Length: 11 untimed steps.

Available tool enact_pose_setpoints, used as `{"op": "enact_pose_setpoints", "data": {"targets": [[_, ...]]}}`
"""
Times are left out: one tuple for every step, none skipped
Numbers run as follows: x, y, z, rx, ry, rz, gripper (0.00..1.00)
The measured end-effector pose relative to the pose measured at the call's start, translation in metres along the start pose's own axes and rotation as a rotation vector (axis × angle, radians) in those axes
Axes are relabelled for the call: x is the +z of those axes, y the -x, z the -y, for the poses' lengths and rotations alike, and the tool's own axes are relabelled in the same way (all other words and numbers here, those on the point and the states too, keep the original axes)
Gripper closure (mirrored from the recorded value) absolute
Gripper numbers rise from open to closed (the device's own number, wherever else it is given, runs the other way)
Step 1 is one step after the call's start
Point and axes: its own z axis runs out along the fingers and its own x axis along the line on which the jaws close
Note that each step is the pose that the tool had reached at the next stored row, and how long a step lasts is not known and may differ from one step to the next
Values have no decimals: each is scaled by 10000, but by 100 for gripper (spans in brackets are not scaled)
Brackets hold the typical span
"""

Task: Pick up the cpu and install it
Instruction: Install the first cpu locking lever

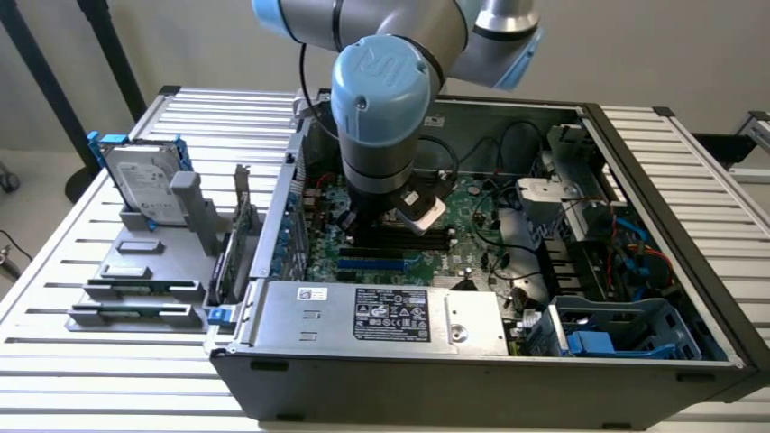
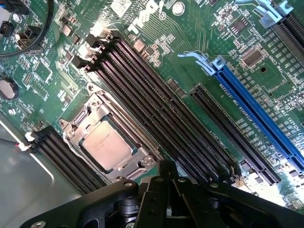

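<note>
The arm (image 1: 382,99) reached down into the open computer case (image 1: 481,361), which lay on its side on the slatted tabletop (image 1: 72,271). Its end effector (image 1: 416,212) hung just above the green motherboard (image 1: 463,203), near the dark memory slots. From the wrist view, the cpu (image 2: 105,144) sat flat inside its metal socket frame (image 2: 90,111), its silver top facing up, with black memory slots (image 2: 156,109) running along both sides of the socket. The end effector (image 2: 167,199) showed as a dark body close beside the socket, apart from the chip and holding nothing that I could see; whether its fingers were open or closed I could not tell. A long blue slot (image 2: 259,111) ran further off on the board. Outside the case, toward the exterior view's left, a hard drive (image 1: 144,185) stood upright in a grey holder (image 1: 132,289).
</note>
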Motion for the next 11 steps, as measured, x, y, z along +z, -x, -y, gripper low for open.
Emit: {"op": "enact_pose_setpoints", "data": {"targets": [[0, 0, 0, 0, 18, 20, 89], [0, 0, 0, -1, 35, 37, 89], [0, 0, 1, -1, 60, 61, 89], [1, 0, 2, -2, 85, 87, 89], [3, -1, 4, -2, 100, 104, 89], [4, -1, 5, -4, 100, 105, 89], [4, -1, 5, -5, 100, 105, 89], [4, -1, 6, -5, 100, 105, 89], [5, 0, 7, -4, 101, 104, 89], [5, 0, 7, -4, 100, 104, 89], [5, 1, 9, -4, 99, 102, 89]]}}
